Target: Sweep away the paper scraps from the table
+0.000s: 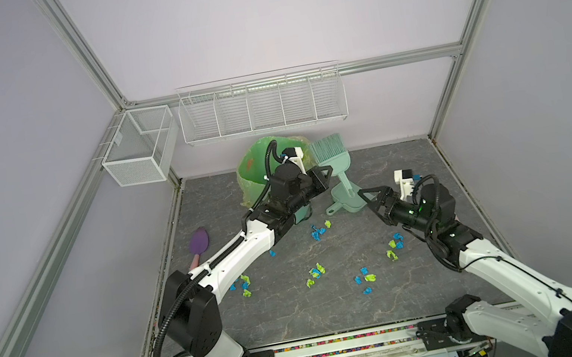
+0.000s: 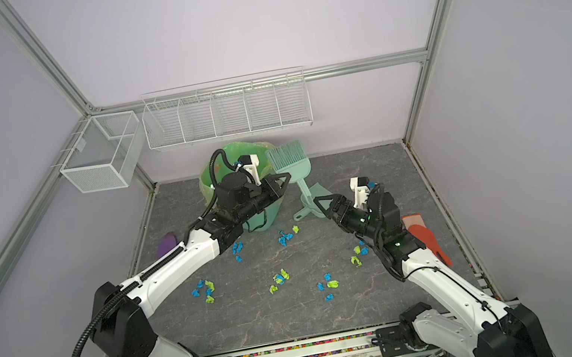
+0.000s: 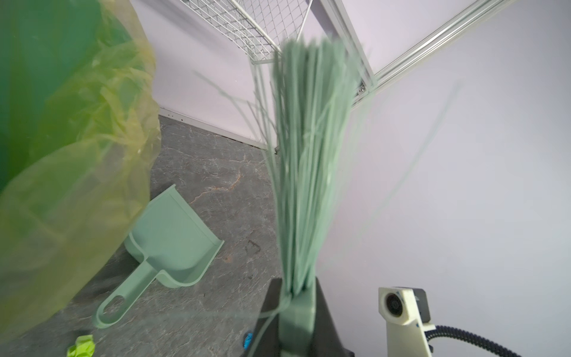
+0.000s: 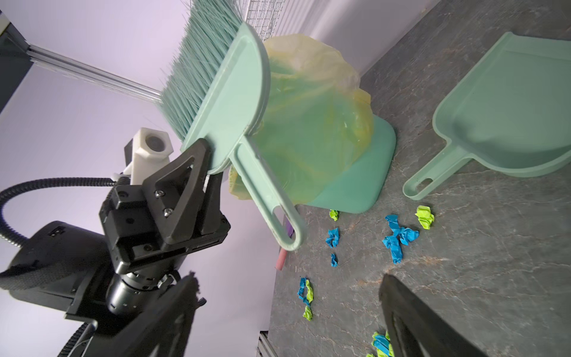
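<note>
Several blue and lime paper scraps [image 1: 316, 272] [image 2: 279, 278] [image 4: 398, 238] lie in small clusters across the dark marbled table [image 1: 339, 316]. My left gripper [image 1: 326, 170] [image 2: 286, 177] [image 3: 296, 287] is shut on the head of a mint-green brush [image 1: 331, 152] [image 3: 309, 154] [image 4: 222, 86]. The brush hangs above the table, bristles up, with its handle pointing down toward a matching dustpan [image 1: 344, 197] [image 3: 173, 238] [image 4: 509, 117]. The dustpan rests on the table. My right gripper [image 1: 366, 199] [image 2: 323, 208] [image 4: 287, 287] is open and empty, just right of the dustpan.
A green bin [image 1: 255, 169] [image 4: 324, 123] lined with a yellowish bag stands at the back, beside the left arm. A purple spatula [image 1: 198, 241] lies at the left edge and an orange scraper [image 2: 428, 238] at the right. White wire baskets [image 1: 261, 109] hang on the walls.
</note>
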Controlling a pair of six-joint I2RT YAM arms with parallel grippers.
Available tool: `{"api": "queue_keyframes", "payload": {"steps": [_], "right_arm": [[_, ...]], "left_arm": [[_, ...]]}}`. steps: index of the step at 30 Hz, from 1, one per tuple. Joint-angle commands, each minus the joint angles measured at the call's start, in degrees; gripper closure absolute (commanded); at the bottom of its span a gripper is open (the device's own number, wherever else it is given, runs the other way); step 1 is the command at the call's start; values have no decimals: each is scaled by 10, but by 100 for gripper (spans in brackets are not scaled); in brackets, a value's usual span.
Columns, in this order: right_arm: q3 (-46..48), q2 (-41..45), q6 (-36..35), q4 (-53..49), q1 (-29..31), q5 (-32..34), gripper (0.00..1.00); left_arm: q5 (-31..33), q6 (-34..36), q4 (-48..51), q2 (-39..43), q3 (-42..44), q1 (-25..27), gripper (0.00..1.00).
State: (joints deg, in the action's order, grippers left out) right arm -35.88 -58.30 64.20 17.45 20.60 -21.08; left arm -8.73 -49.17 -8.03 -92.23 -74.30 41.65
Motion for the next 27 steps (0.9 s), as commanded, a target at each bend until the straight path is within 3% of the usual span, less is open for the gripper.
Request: {"api": "queue_keyframes", "payload": {"steps": [1,5,10,27], "right_arm": [[1,-10,43,90,-3,-7,3],[-10,-34,58,128,-2,-8,4],[-17,-67,92,164,-1,-9,22],[-46,-94,97,191,4,17,43]], "left_arm": [[-3,-62,-52,-15,-3,-10,100],[-14,-94,-95,-29,-3,-16,100],[-36,-142,-141,-50,-9,-20,100],[-74,-236,-254,-90,18,-30,100]]}}
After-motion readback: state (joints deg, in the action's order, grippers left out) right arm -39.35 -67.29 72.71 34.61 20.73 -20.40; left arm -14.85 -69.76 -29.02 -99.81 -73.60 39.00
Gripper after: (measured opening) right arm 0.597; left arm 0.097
